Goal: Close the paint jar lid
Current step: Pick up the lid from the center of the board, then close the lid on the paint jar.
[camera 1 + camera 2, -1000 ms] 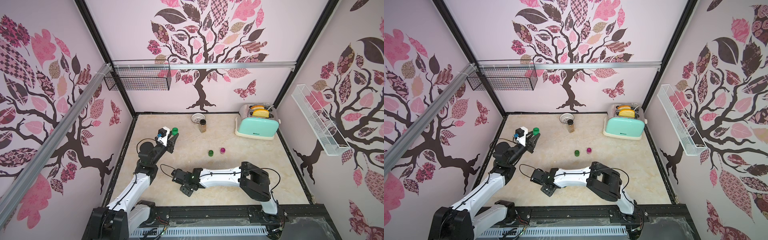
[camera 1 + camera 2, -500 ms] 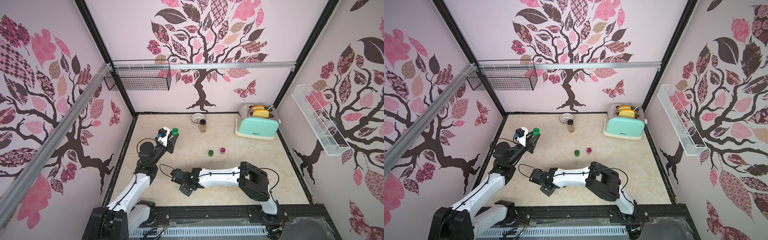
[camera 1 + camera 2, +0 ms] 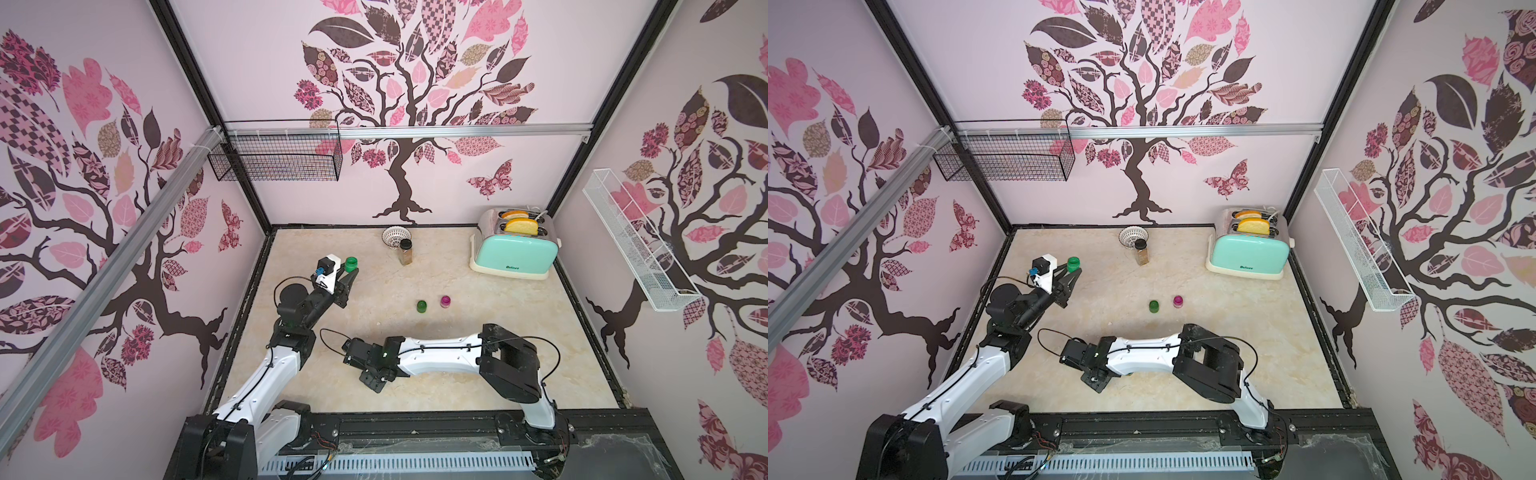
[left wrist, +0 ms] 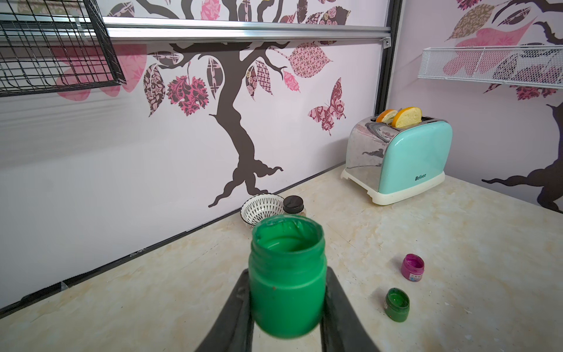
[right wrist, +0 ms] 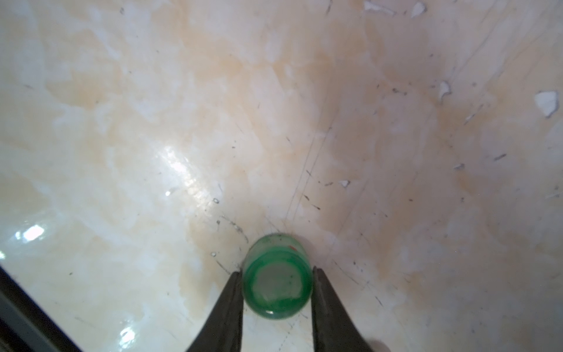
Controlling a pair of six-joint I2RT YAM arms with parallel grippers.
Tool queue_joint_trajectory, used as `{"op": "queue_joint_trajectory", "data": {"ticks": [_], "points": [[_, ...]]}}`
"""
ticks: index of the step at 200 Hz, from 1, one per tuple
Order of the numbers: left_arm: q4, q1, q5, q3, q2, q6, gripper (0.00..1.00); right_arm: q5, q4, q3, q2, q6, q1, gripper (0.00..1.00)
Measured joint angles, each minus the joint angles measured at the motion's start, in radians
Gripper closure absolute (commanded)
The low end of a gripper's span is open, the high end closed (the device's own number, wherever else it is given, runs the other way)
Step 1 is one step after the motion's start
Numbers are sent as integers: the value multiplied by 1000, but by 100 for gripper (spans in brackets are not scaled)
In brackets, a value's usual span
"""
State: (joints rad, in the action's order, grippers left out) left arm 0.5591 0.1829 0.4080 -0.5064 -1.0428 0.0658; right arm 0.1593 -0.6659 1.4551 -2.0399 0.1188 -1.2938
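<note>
The green paint jar (image 4: 286, 292) stands upright and open-mouthed between the fingers of my left gripper (image 4: 287, 274), which is shut on its body. In both top views the jar (image 3: 351, 263) (image 3: 1073, 263) hangs above the table's left back area. The green lid (image 5: 277, 283) lies on the marble table (image 5: 152, 122), and my right gripper (image 5: 277, 272) is shut on it, one finger against each side. From above, the right wrist (image 3: 374, 361) points down near the table's front left and hides the lid.
A small green paint pot (image 3: 422, 306) and a magenta one (image 3: 445, 301) stand mid-table. A spice bottle (image 3: 406, 251) and a white basket bowl (image 3: 396, 236) sit at the back. A mint toaster (image 3: 515, 249) fills the back right corner.
My right gripper has closed its fingers onto the lid, and the right wrist has stayed in place. The left arm and jar have not moved.
</note>
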Motion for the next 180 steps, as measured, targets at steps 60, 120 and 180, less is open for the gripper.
{"op": "queue_joint_trajectory", "data": {"ticks": [60,120,180], "points": [[0,0,32,0,0,10,72,20,5,-45,163,0,18,72],[10,0,109,0,-9,10,72,14,-8,-119,379,4,100,73],[9,48,204,0,-27,39,73,-21,-39,-126,581,12,193,73]]}}
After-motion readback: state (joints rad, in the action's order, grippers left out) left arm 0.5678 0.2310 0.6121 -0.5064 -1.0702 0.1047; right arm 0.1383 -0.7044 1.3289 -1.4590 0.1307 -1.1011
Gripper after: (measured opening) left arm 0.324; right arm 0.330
